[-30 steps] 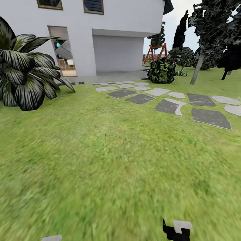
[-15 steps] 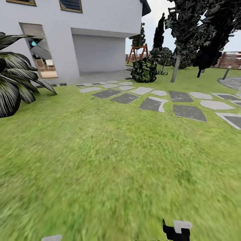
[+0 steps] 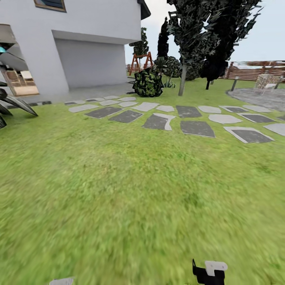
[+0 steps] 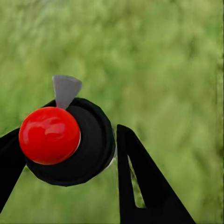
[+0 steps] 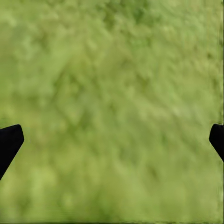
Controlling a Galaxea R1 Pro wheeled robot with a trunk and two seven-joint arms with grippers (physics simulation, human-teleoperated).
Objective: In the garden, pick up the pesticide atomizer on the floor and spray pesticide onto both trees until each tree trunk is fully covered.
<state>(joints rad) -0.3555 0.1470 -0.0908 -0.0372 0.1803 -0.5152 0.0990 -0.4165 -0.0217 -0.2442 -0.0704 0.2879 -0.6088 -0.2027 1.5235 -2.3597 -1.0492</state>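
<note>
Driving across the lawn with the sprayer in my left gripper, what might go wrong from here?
1. The atomizer sits between the left gripper's fingers over grass; a jolt might loosen it.
2. The stepping stones ahead may bump the base.
3. The dark tree ahead has a thin stem, but it is probably one of the two trees to spray.

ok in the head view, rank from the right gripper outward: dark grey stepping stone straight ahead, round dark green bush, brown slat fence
1. Dark grey stepping stone, nearest to the right gripper, ahead in the lawn.
2. Round dark green bush, further back, left of the stones, near the house.
3. Brown slat fence, farthest, along the right background.
</note>
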